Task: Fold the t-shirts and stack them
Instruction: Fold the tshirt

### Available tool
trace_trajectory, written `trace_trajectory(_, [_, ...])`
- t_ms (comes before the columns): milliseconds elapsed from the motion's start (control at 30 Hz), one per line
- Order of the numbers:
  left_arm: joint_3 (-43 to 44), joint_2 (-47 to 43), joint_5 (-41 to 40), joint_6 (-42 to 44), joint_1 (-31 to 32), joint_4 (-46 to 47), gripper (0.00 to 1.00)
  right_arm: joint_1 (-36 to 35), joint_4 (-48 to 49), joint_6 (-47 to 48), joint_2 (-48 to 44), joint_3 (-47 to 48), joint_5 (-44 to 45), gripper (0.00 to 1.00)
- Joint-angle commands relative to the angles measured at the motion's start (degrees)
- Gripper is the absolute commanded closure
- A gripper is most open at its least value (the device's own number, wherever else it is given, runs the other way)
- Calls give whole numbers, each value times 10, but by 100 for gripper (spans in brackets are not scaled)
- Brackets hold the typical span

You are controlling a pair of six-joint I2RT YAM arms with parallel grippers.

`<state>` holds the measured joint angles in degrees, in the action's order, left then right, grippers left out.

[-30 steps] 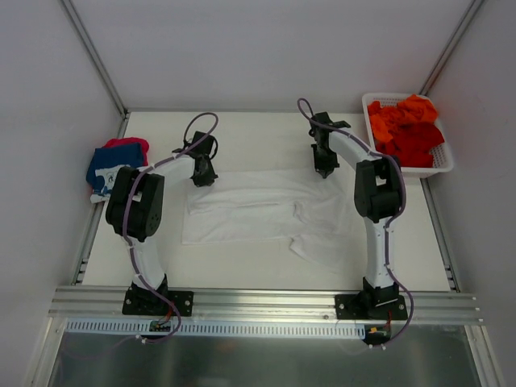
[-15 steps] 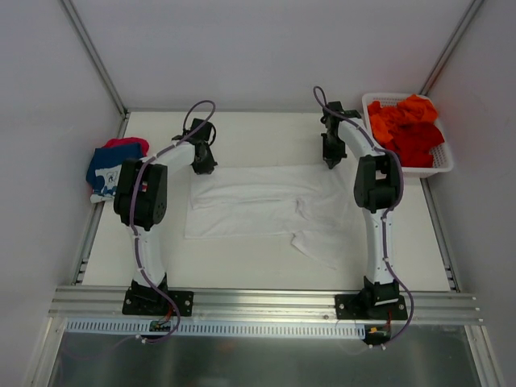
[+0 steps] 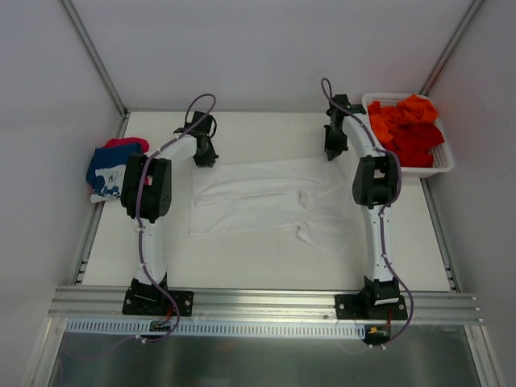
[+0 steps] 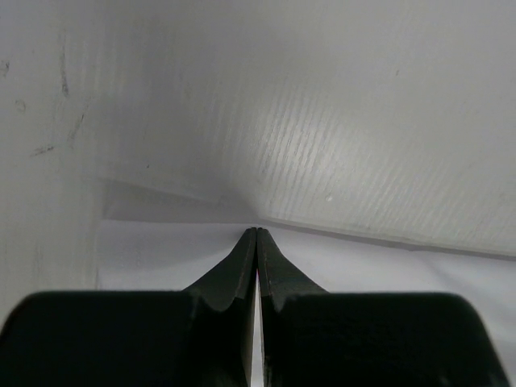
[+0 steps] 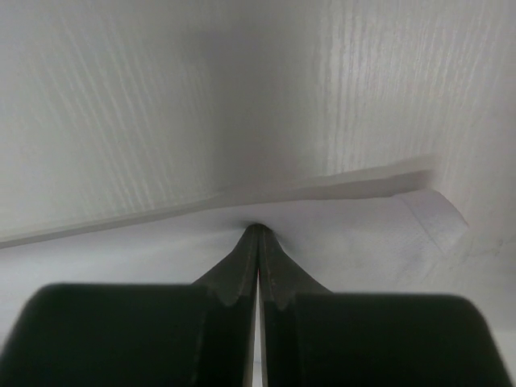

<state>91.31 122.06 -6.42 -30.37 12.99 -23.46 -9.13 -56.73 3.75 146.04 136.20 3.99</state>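
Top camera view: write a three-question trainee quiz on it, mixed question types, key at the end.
1. Short answer: in which corner of the table does the basket stand?
2. True or false: the left gripper and the right gripper are both open.
3. Multiple choice: what do the two grippers pinch?
A) the white t-shirt, at its far edge
B) the basket's rim
C) nothing

Key: 1. The far right corner. 2. False, both are shut. 3. A.
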Motion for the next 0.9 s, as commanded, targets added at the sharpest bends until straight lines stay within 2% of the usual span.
trace_trajectory(0, [44, 19, 7, 14, -9, -15, 100, 14, -23, 6, 14, 32, -21, 100])
trace_trajectory(267, [88, 45, 1, 17, -12, -26, 100, 37, -4, 8, 9, 39, -83, 100])
trace_trajectory(367, [48, 3, -22, 12, -10, -26, 100, 35, 49, 13, -60, -42, -124, 98])
trace_trajectory(400, [35, -33, -27, 12, -9, -25, 100, 33, 64, 13, -88, -108, -139, 93])
trace_trajectory(467, [3, -78, -46, 14, -3, -24, 98, 26, 107, 10, -185, -177, -143, 91])
trace_trajectory(500, [-38, -133, -66, 13, 7, -23, 96, 22, 116, 6, -220, -211, -142, 87])
trace_trajectory(567, [-90, -196, -88, 6, 22, -19, 83, 6, 143, 9, -332, -312, -145, 75])
trace_trajectory(600, [-146, -264, -109, -2, 44, -17, 49, -11, 151, 10, -372, -349, -138, 53])
trace_trajectory(633, [-173, -297, -124, -7, 59, -11, 21, -23, 168, 10, -413, -418, -130, 39])
trace_trajectory(667, [-224, -360, -137, -12, 75, -8, 3, -35, 176, 10, -490, -450, -114, 24])
trace_trajectory(767, [-305, -436, -165, -23, 129, -8, 1, -89, 184, -4, -619, -555, -81, 14])
trace_trajectory(867, [-367, -510, -164, -53, 141, -8, 1, -120, 168, -36, -683, -638, -46, 12])
